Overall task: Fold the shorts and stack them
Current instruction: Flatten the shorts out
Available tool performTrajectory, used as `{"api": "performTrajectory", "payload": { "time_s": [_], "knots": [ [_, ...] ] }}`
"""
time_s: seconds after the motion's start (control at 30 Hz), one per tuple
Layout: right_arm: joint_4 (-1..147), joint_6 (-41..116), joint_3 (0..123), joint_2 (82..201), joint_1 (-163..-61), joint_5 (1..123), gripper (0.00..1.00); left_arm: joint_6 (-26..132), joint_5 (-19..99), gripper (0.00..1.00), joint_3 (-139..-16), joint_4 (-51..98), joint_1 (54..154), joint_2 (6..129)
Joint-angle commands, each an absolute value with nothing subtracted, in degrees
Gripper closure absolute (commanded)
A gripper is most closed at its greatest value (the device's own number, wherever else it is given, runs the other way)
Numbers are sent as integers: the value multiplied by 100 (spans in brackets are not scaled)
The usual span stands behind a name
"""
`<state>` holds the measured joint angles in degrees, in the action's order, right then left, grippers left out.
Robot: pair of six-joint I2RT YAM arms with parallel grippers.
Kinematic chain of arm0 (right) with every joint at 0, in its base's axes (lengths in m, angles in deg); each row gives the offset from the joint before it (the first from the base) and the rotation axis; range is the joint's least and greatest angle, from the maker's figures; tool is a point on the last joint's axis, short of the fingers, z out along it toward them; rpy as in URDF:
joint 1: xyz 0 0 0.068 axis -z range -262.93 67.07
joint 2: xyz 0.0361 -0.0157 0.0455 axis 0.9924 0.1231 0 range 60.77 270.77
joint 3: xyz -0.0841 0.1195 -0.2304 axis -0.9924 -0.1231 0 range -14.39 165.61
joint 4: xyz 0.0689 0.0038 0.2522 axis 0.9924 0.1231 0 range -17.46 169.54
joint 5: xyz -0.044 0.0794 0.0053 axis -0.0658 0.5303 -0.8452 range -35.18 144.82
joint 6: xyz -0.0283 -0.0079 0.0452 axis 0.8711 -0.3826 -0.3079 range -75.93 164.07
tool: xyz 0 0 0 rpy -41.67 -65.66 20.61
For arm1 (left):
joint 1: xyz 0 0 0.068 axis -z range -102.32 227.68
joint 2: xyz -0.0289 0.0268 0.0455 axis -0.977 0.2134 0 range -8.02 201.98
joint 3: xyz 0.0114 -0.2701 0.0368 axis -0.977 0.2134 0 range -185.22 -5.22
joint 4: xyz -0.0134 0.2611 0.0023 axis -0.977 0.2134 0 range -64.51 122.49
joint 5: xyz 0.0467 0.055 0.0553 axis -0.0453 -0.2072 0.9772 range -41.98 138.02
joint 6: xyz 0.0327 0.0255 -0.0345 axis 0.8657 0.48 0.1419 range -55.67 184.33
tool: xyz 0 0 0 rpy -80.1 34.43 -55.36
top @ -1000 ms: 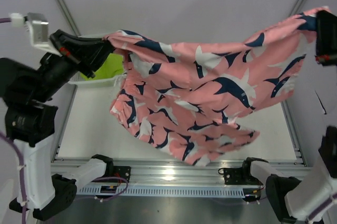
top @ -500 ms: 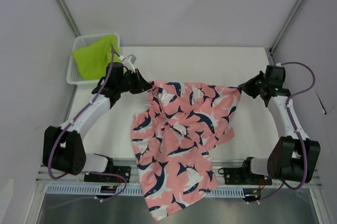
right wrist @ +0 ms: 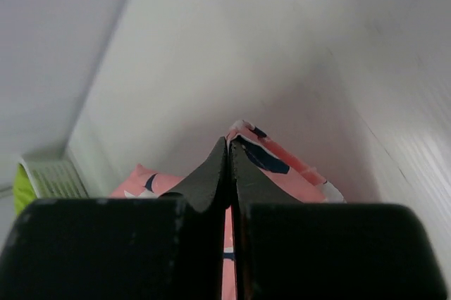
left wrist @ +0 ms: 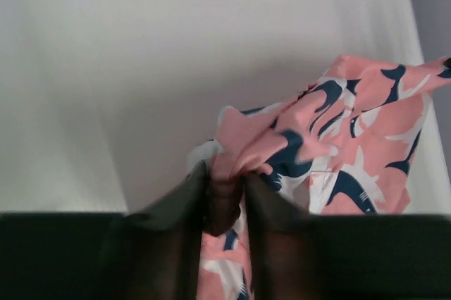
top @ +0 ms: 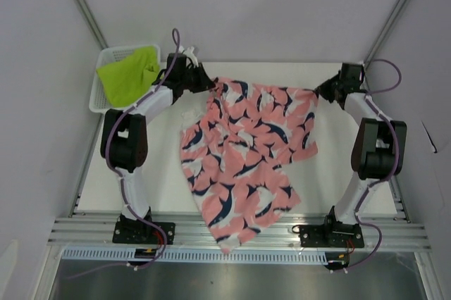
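Note:
The coral-pink shorts [top: 246, 145] with navy and white shark print lie spread over the table, their waist edge at the far side and one leg reaching the near edge. My left gripper [top: 209, 89] is shut on the shorts' far-left corner; the left wrist view shows the cloth [left wrist: 310, 124] pinched between the jaws of that gripper [left wrist: 225, 180]. My right gripper [top: 319, 92] is shut on the far-right corner; the right wrist view shows the cloth [right wrist: 282, 163] squeezed in that gripper [right wrist: 229, 146]. The lime-green shorts [top: 127, 72] lie bunched in the basket.
The white mesh basket [top: 106, 57] stands at the far-left corner of the white table [top: 148, 173]. Grey walls enclose the back and both sides. A metal rail [top: 232, 229] runs along the near edge with the arm bases.
Both grippers have carried the pink shorts from high in the air down and toward the far side. The cloth now lies on the table, more spread out.

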<state>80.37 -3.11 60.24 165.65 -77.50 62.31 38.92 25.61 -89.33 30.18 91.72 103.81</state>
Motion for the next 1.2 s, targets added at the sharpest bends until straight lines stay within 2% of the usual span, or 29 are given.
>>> {"api": "performTrajectory", "payload": {
  "time_s": [0.0, 0.03, 0.07, 0.1, 0.13, 0.17, 0.2, 0.47, 0.73, 0.77, 0.8, 0.9, 0.93, 0.97, 1.1, 1.17],
  "knots": [
    [7754, -287, 7382, 17577, -7827, 6036, 100, 4130, 2921, 63, -10021, 3453, 9113, 10903],
    [7807, -260, 7637, 17773, -7827, 6053, 87, 4130, 2982, 43, -10249, 3524, 9104, 11087],
    [7964, -217, 8066, 17940, -7818, 6062, 68, 4148, 3078, 16, -10408, 3568, 9095, 11115],
    [8079, -103, 8244, 18055, -7818, 6045, 44, 4165, 3166, 2, -10462, 3647, 9086, 11116],
    [8315, -85, 8342, 18160, -7827, 5906, 13, 4183, 3263, 1, -10497, 3673, 9095, 11020],
    [8369, -58, 8386, 18135, -7827, 5791, 6, 4244, 3386, 1, -10489, 3682, 9095, 10941],
    [8361, -6, 8248, 18066, -7818, 5738, 5, 4279, 3422, 1, -10410, 3691, 9095, 10862],
    [8089, 328, 7166, 17213, -7950, 5553, 14, 4473, 3325, 1, -9602, 3638, 9130, 10369],
    [8194, 847, 6673, 16861, -8661, 5544, 23, 4385, 4176, 1, -8654, 3920, 9130, 10123],
    [8238, 908, 6673, 16887, -8706, 5518, 26, 4385, 4213, 1, -8599, 3937, 9130, 10122],
    [8299, 917, 6664, 16896, -8715, 5526, 35, 4385, 4344, 1, -8495, 3963, 9130, 10114],
    [8370, 935, 6480, 16870, -8715, 5553, 52, 4306, 4538, 3, -8275, 4069, 9122, 10114],
    [8379, 944, 6332, 16843, -8697, 5544, 54, 4271, 4608, 4, -8152, 4060, 9113, 10079],
    [8370, 961, 6243, 16756, -8680, 5544, 64, 4253, 4652, 5, -8038, 4008, 9113, 10044],
    [8379, 962, 5882, 16650, -8601, 5291, 67, 4139, 4810, 8, -7755, 3972, 9095, 9973],
    [8466, 935, 5890, 16746, -8470, 5306, 78, 4130, 4960, 11, -7712, 3990, 9086, 10052]
  ]
}}
